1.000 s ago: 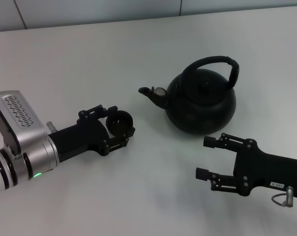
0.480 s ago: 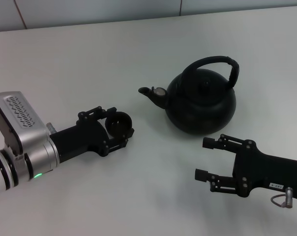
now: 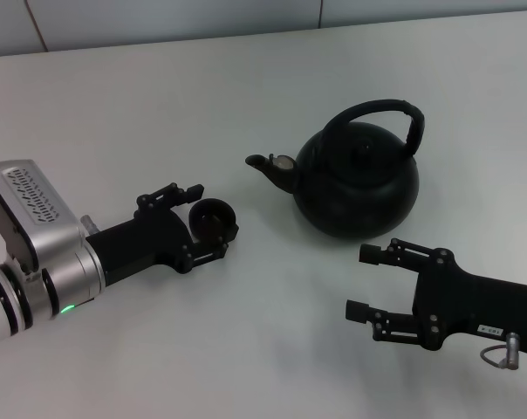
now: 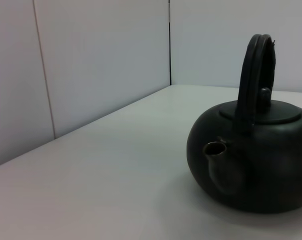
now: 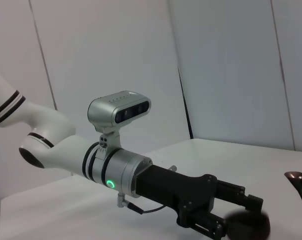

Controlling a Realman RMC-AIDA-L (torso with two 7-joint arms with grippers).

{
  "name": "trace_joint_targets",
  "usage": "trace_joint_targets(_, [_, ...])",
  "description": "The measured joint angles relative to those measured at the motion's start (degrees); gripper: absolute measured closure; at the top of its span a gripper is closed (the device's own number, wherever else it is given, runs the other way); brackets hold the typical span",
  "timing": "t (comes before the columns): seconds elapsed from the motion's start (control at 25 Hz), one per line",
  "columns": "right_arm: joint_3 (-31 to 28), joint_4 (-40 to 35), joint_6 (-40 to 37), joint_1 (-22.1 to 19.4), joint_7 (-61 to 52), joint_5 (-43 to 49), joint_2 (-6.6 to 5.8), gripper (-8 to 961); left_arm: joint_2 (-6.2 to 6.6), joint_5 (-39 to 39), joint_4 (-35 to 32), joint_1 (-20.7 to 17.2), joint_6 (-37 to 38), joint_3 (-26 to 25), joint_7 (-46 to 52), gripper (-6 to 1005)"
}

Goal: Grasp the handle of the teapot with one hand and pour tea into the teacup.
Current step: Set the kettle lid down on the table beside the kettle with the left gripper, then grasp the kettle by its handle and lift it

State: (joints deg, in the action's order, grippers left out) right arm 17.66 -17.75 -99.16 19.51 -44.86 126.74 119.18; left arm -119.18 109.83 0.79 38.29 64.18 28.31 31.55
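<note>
The matte-black teapot [image 3: 359, 183] stands upright on the white table, spout [image 3: 272, 166] pointing toward my left side, its arched handle [image 3: 377, 112] free. It also shows in the left wrist view [image 4: 256, 160] with the handle [image 4: 256, 75] upright. The small dark teacup [image 3: 214, 219] stands on the table in front of the spout, between the spread fingers of my left gripper [image 3: 209, 220], which is open around it. The cup also shows in the right wrist view [image 5: 247, 226]. My right gripper [image 3: 361, 280] is open and empty, low, just in front of the teapot. No tea is visible.
The white table [image 3: 246, 78] runs back to a pale wall. My left arm's silver wrist [image 3: 37, 236] lies low at the left edge. In the right wrist view the left arm [image 5: 121, 172] reaches across the table.
My left gripper's fingers have spread slightly away from the teacup and the arm has drawn back a little. The cup, teapot and right gripper have stayed in place.
</note>
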Motion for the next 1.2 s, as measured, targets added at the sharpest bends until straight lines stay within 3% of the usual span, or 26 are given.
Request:
trace_joint_targets(0.8, [-0.3,0.5,0.2,0.1,0.0,0.0,-0.06,163,0.02,-0.1,-0.1,-0.3,1.8,-0.3,-0.7,190])
trace_joint_targets(1.04, [-0.3,0.6,0.2,0.2,0.0,0.0,-0.09,163,0.49,0.0,-2.7,-3.9,9.4,-0.3,-0.7,191])
trace_joint_targets(1.16, [-0.4,0.6,0.2,0.1,-0.1,0.0,-0.13,163,0.67,0.0,-6.1,-7.6,15.0,-0.4,-0.6,190])
trace_joint_targets(1.2, [-0.3,0.6,0.2,0.0,0.0,0.0,-0.16,163,0.74,-0.1,-8.8,-10.7,18.9,-0.4,-0.3,190])
